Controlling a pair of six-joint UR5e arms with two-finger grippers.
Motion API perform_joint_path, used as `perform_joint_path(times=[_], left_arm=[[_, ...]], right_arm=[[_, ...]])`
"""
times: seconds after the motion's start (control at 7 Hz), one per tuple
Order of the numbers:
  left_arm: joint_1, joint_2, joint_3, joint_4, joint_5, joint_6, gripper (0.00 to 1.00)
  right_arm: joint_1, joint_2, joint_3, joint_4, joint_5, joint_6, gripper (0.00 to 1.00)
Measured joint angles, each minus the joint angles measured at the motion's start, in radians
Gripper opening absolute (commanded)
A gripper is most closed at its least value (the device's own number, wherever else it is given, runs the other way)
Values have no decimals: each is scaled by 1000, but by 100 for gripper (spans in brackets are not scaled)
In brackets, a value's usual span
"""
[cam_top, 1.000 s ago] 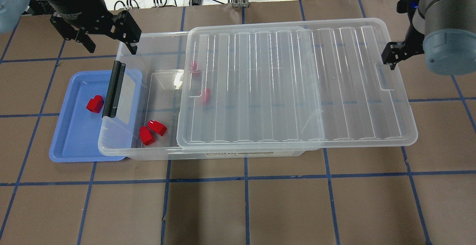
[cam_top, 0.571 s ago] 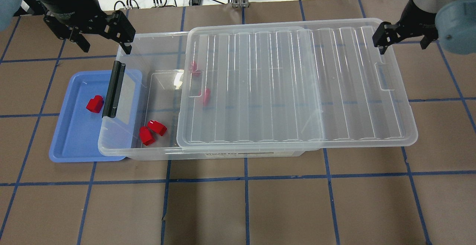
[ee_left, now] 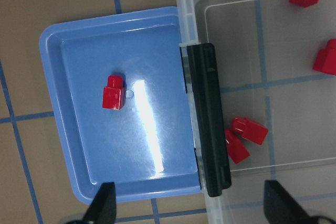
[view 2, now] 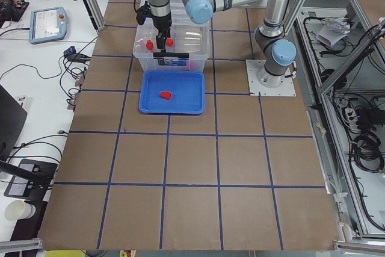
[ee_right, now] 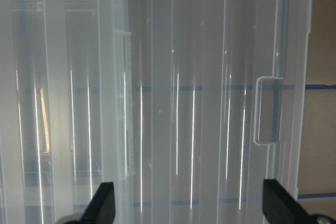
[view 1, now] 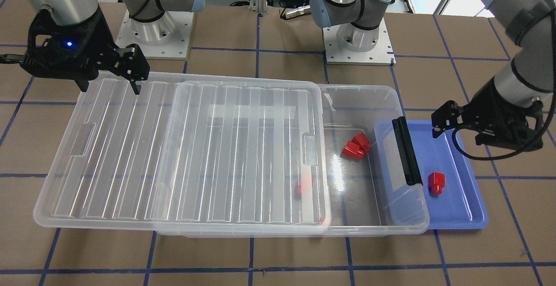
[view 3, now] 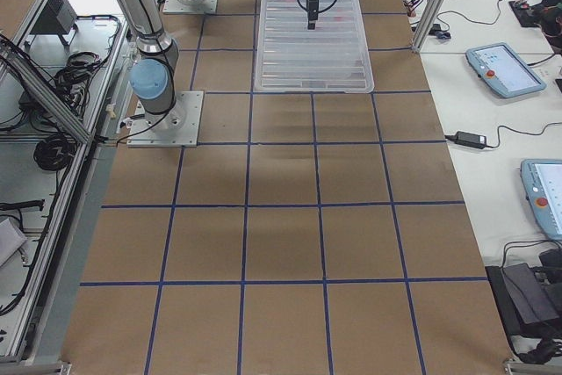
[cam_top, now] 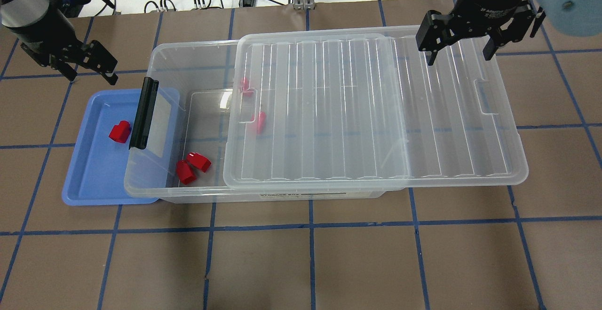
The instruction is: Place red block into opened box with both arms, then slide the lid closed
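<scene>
Pick-up stage: red block (cam_top: 120, 131) lying in tray (cam_top: 84, 192), outside box (cam_top: 160, 51); lid (cam_top: 329, 112) half open. Left gripper (cam_top: 92, 72) near tray, right gripper (cam_top: 460, 51) over lid, jaws wide, empty. Next, likely: lower left onto block, close.

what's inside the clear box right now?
A pair of red blocks lies in the uncovered end of the box. Two further blocks show blurred through the lid. Ribs and glare hide whatever else lies under it.
</scene>
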Motion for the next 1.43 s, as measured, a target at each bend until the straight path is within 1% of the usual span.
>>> perform_joint_path(times=[0.14,0.29,0.43,0.57,0.86,1.0,1.14,1.29,1.43], left_arm=[[32,-52,-56,94,-1,105,100],[75,-101,-101,159,-1,204,100],[105,-135,-122,198,-2,259,100],[118,-166,-140,250,-6,282,100],[126,-226,-194,398,-11,291,100],[127,-248,-208,440,-11,291,86],[128,-265,-214,456,-10,292,20],[128,-275,-217,462,-7,290,1],[128,-279,-217,463,-3,284,0]], right_arm=[[4,0,5,-1,16,9,100],[5,0,8,-2,23,12,100],[5,0,9,-4,24,12,100],[5,0,10,-5,24,12,100],[4,1,11,-7,25,12,100],[4,2,11,-7,26,12,100],[5,2,11,-7,26,11,100],[5,2,11,-7,26,11,100],[5,2,11,-7,26,11,100]])
